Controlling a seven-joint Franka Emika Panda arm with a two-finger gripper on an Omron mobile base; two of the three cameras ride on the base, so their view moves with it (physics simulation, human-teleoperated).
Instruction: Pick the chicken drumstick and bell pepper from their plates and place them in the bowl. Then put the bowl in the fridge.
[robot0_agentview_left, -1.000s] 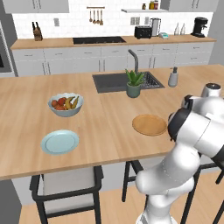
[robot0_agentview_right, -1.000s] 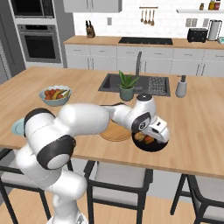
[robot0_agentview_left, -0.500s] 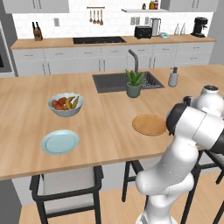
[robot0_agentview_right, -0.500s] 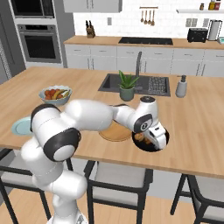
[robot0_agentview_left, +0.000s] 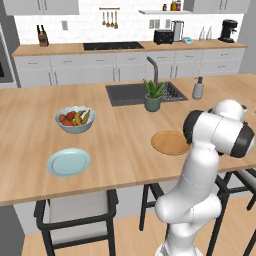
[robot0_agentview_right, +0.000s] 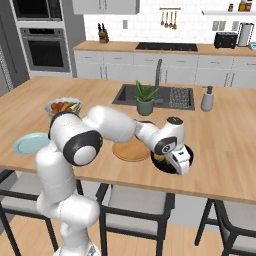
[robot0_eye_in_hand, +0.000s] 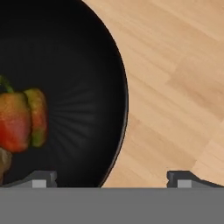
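My gripper (robot0_eye_in_hand: 111, 175), wide open and empty, straddles the bowl (robot0_eye_in_hand: 87, 87) rim; bell pepper (robot0_eye_in_hand: 19, 120) inside, probably drumstick too—next, grip the rim.

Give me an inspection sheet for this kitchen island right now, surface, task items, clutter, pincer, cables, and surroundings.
Surface: wooden island counter, with an inset sink.
Job's things: black bowl near the front edge holds the bell pepper; a brownish piece at the hand view's lower left edge may be the drumstick. Pale blue plate and wooden plate both bare.
Clutter: fruit bowl, potted plant, soap dispenser.
Grippers: pincer open over the black bowl's rim, holding nothing.
Cables: nothing seen.
Surroundings: stools under the counter, wall ovens, back counter with toaster.
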